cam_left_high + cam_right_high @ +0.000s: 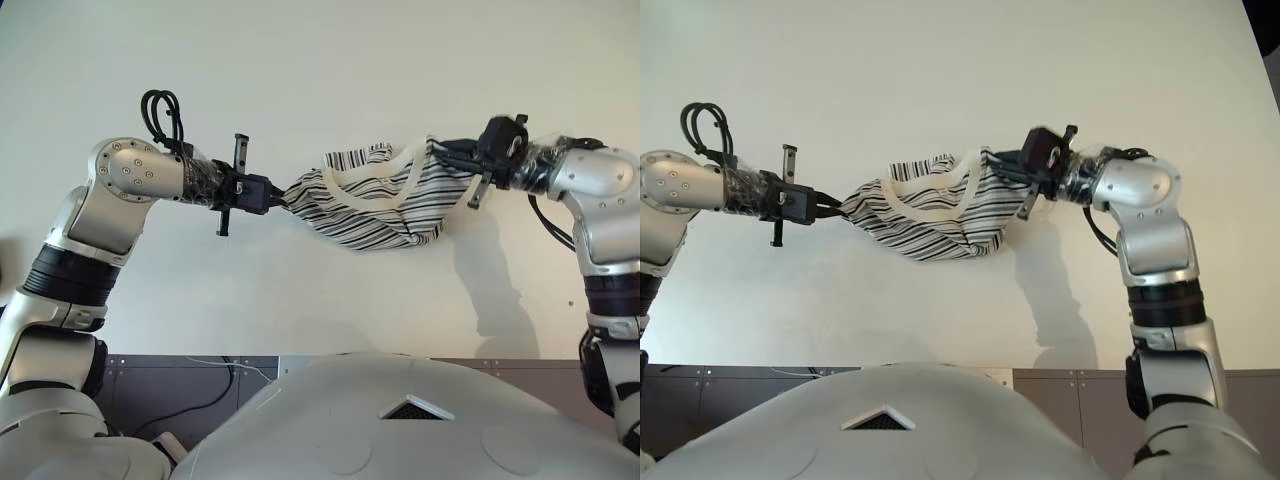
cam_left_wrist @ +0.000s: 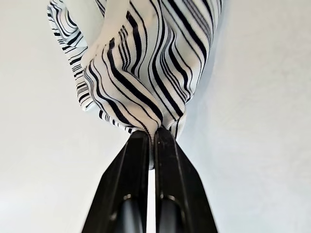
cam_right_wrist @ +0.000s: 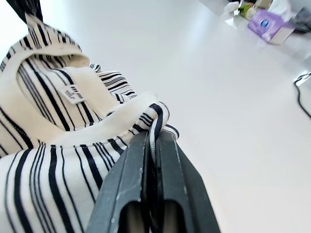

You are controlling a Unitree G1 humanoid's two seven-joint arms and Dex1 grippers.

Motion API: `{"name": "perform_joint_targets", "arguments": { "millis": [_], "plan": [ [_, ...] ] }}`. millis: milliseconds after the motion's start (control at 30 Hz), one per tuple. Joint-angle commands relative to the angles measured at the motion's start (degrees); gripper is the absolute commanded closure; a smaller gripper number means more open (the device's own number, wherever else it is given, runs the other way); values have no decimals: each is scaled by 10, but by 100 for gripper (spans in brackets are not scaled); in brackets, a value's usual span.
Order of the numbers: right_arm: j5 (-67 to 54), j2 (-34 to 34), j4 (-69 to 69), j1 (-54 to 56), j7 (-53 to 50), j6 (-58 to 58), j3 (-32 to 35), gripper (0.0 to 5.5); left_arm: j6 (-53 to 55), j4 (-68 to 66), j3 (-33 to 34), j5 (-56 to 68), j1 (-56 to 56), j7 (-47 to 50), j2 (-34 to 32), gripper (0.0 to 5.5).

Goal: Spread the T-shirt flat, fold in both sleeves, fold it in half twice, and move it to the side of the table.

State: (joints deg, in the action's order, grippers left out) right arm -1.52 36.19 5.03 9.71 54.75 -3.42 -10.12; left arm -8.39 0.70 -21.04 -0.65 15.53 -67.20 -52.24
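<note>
Barely begun: the shirt (image 1: 375, 205) sags bunched between the left claw (image 1: 278, 197) and right claw (image 1: 437, 152), each pinching one end over the table (image 1: 300, 60), so spreading, both sleeve folds, halving and moving all remain.

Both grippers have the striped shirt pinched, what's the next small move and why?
Probably draw the left gripper and right gripper slightly farther apart: both are shut on the T-shirt, which sags bunched between them over the table, not yet flat.
</note>
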Motion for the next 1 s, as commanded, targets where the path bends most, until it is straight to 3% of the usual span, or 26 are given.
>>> {"name": "perform_joint_targets", "arguments": {
  "millis": [33,167,433,467,567,767,967,1000],
  "plan": [
    [36,20,41,-42,-13,68,-16,538,29,30,19,0,-16,0,-8,540],
    [65,27,33,-38,-47,108,-2,538,48,21,43,4,-10,9,-3,540],
    [62,-16,-51,-89,-49,105,-65,538,23,9,33,-21,-10,-2,-1,540],
    [57,-19,-54,-93,-50,101,-65,514,20,7,31,-23,-9,-4,0,540],
    [34,-25,-57,-98,-55,83,-50,457,15,5,30,-26,-9,-9,0,540],
    [-22,-1,-14,-139,-51,38,0,457,12,7,33,-30,-24,-5,-5,540],
    [-38,3,4,-152,-47,17,10,457,15,10,37,-33,-32,-1,-5,540],
    [-37,2,1,-152,-48,16,11,477,14,8,36,-34,-30,-2,-4,540]
  ]
}}
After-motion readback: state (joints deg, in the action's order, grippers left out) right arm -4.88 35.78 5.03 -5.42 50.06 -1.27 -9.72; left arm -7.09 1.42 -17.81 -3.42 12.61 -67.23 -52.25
